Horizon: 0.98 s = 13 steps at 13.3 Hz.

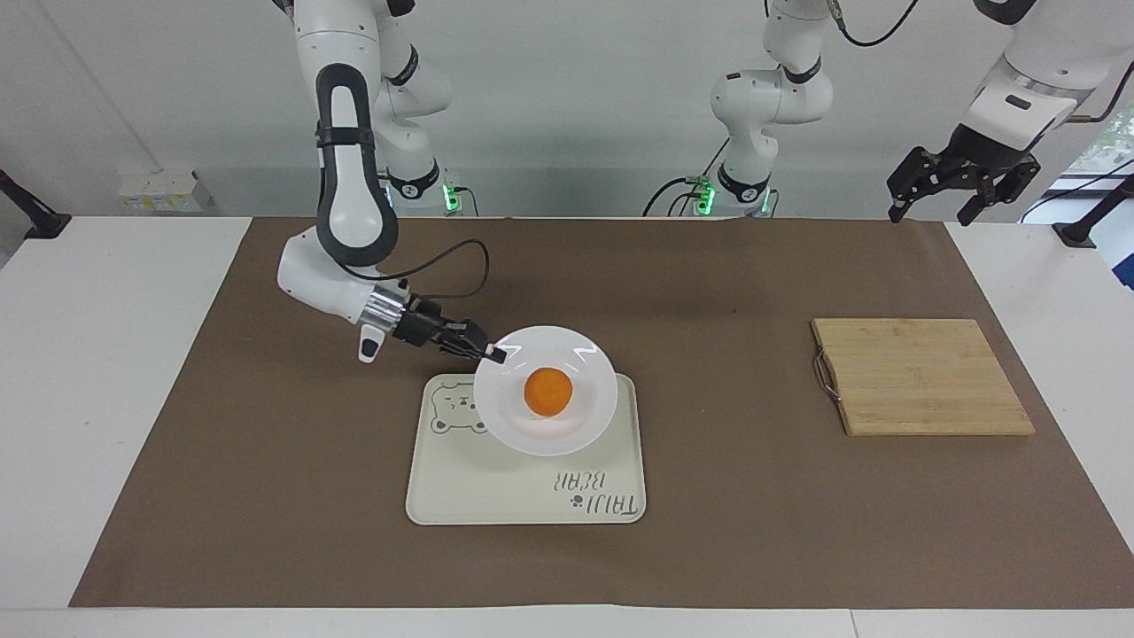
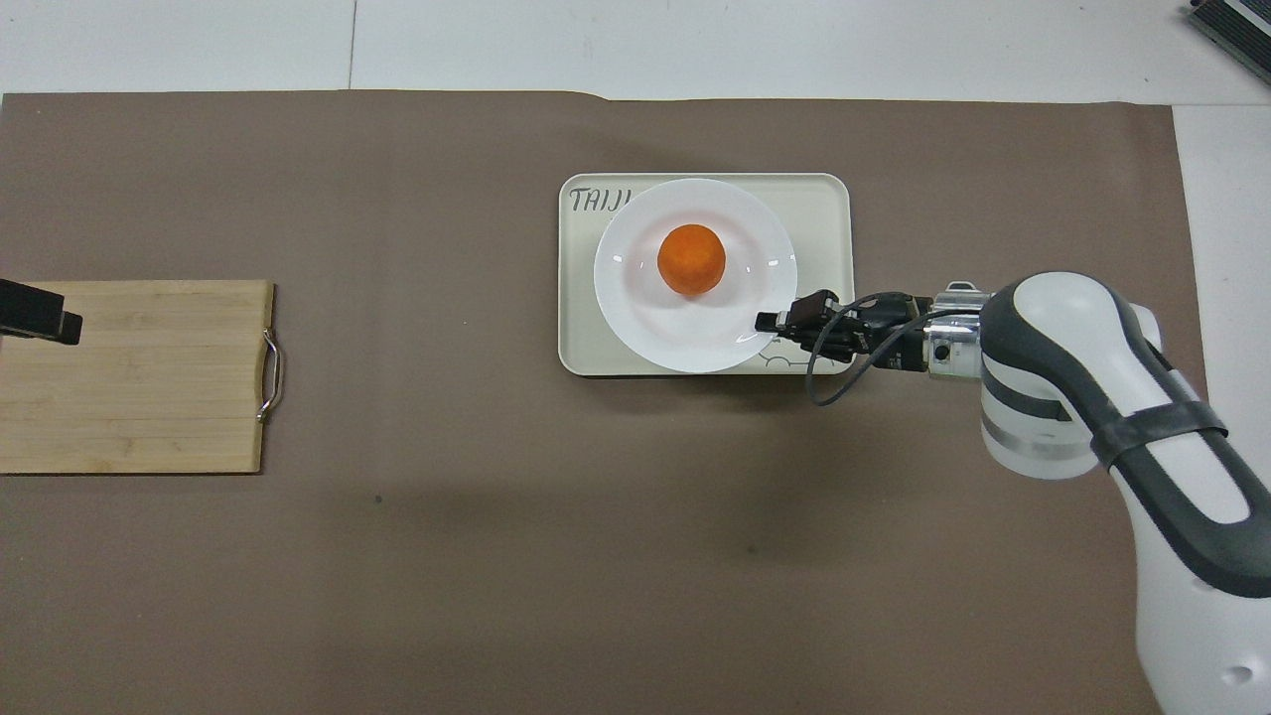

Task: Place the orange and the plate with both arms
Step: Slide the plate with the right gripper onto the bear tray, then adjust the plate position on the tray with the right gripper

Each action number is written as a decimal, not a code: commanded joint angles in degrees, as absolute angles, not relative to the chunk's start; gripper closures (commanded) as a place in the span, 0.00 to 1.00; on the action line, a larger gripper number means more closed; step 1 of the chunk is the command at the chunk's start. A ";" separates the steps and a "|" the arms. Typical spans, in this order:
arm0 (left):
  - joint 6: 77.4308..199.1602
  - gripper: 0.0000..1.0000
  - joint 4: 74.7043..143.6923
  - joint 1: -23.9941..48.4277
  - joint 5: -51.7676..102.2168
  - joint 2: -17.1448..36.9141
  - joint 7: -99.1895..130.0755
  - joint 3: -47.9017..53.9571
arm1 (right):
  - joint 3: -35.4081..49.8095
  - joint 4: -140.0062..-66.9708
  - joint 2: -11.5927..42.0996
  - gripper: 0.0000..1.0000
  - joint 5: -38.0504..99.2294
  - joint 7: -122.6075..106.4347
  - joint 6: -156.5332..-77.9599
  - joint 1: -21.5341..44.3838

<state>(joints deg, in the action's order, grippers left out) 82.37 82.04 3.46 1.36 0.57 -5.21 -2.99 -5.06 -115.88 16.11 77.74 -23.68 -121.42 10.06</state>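
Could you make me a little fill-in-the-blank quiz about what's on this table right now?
1. The orange sits in the middle of the white ____.
2. The right tool is shut on the plate's rim, holding it over the cream ____ with the bear drawing.
3. The left tool waits open in the air, over the table's corner, holding ____.
4. The wooden cutting board has a metal ____ on one edge.

Missing words: plate; tray; nothing; handle

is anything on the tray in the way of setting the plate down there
Nothing visible is. The right gripper is shut on the rim of the plate, which carries the orange over the tray. The tray's uncovered surface shows only its printed bear and lettering. The left gripper waits open above the table's corner, near the cutting board.
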 commanded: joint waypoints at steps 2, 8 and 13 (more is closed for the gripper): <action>81.83 0.00 83.14 2.90 0.62 -0.62 -5.62 -2.55 | -4.83 -105.31 22.76 1.00 75.94 -18.73 -120.32 8.79; 81.83 0.00 83.14 2.90 0.61 -0.62 -5.54 -2.55 | -4.75 -105.99 26.10 1.00 75.24 -20.47 -120.41 9.31; 81.83 0.00 83.14 2.90 0.62 -0.62 -5.62 -2.55 | -4.75 -111.78 24.00 1.00 74.18 -21.44 -119.71 9.75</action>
<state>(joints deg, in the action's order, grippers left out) 82.37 82.04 3.46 1.36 0.57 -5.21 -2.99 -4.91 -108.53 26.45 75.42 -20.41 -120.93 10.02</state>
